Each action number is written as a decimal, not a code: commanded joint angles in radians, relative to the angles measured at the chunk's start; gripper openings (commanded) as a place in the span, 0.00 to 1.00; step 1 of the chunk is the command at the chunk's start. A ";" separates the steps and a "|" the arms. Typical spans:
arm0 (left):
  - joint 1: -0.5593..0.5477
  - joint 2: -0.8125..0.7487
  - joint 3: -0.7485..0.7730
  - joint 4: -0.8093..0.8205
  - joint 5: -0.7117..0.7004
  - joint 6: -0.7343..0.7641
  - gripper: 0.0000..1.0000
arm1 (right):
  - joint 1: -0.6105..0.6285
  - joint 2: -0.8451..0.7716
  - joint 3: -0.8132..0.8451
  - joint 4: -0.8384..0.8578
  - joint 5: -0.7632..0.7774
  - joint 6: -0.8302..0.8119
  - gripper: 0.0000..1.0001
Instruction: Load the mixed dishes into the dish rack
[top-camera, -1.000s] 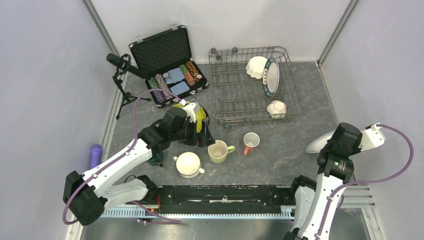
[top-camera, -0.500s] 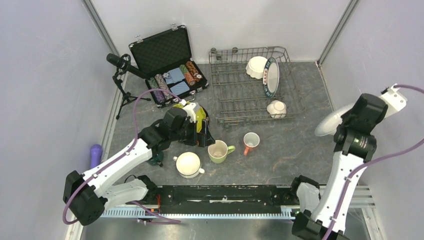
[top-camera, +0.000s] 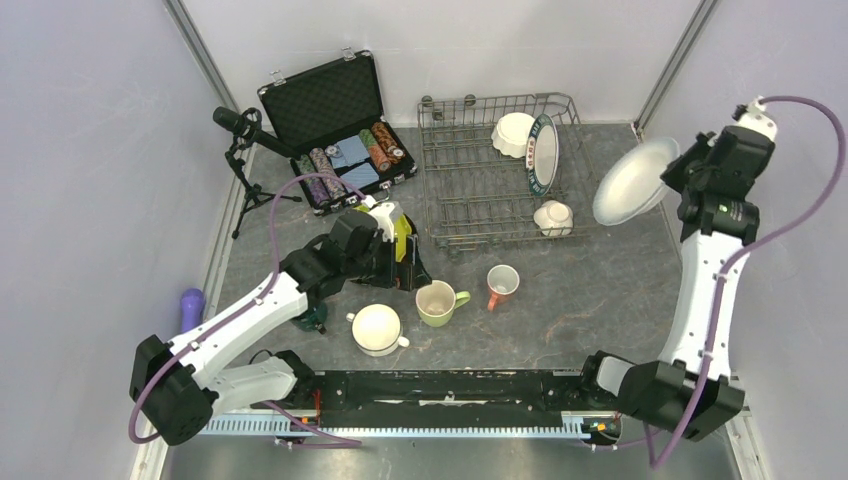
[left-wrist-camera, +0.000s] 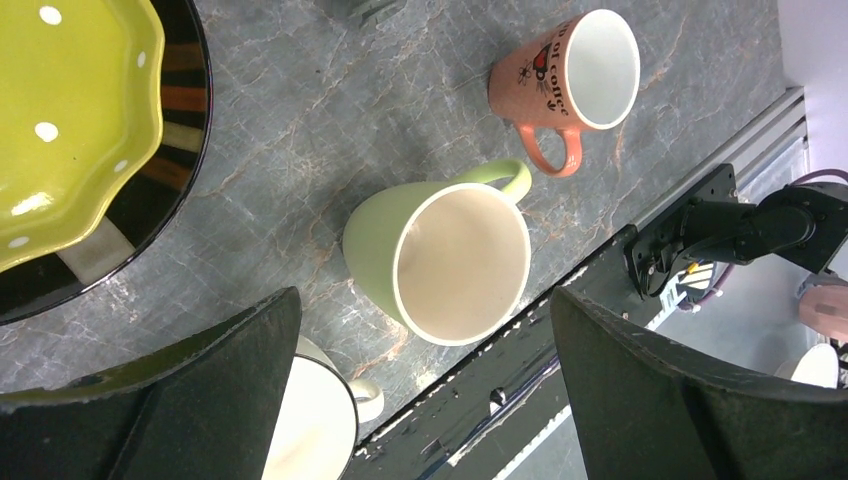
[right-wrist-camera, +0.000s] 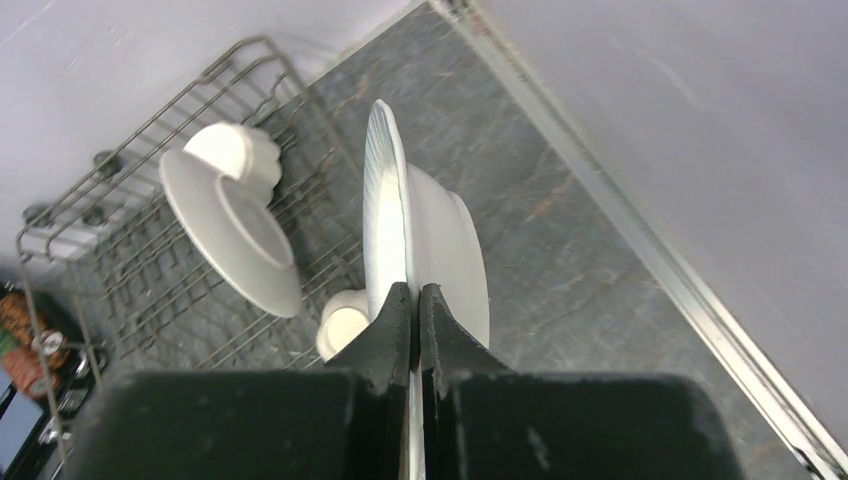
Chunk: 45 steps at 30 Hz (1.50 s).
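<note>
The grey wire dish rack (top-camera: 480, 190) holds a white bowl (top-camera: 514, 133), a teal-rimmed plate (top-camera: 543, 152) on edge and a white mug (top-camera: 553, 216). My right gripper (top-camera: 674, 166) is shut on the rim of a white plate (top-camera: 630, 182), held tilted in the air just right of the rack; the right wrist view shows the plate (right-wrist-camera: 398, 200) edge-on between the jaws. My left gripper (left-wrist-camera: 420, 300) is open and empty above the light-green mug (left-wrist-camera: 445, 262). The salmon-pink mug (left-wrist-camera: 575, 75), a white mug (left-wrist-camera: 300, 420) and a lime-green dish (left-wrist-camera: 70, 110) on a dark plate (left-wrist-camera: 180, 140) lie nearby.
An open black case with poker chips (top-camera: 335, 120) stands at the back left, with a microphone on a tripod (top-camera: 245, 150) beside it. A purple object (top-camera: 190, 308) lies by the left wall. A dark-teal thing (top-camera: 312, 322) is half hidden under my left arm.
My right arm has lifted the white plate from the front right up and back, to beside the rack's right edge. My left arm has barely moved.
</note>
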<state>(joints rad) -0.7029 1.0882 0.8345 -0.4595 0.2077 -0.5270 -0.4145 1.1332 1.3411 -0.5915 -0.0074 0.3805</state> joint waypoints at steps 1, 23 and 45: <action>0.002 0.009 0.061 0.014 -0.022 0.043 1.00 | 0.078 0.070 0.138 0.205 -0.090 0.005 0.00; 0.037 -0.060 0.023 0.135 0.024 0.111 1.00 | 0.246 0.331 0.162 0.481 0.028 -0.249 0.00; 0.040 -0.131 -0.055 0.253 0.080 0.136 1.00 | 0.409 0.524 0.153 0.753 0.205 -0.566 0.00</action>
<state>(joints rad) -0.6678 0.9619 0.7902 -0.2714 0.2432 -0.4129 -0.0082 1.6752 1.4578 -0.0528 0.0956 -0.0952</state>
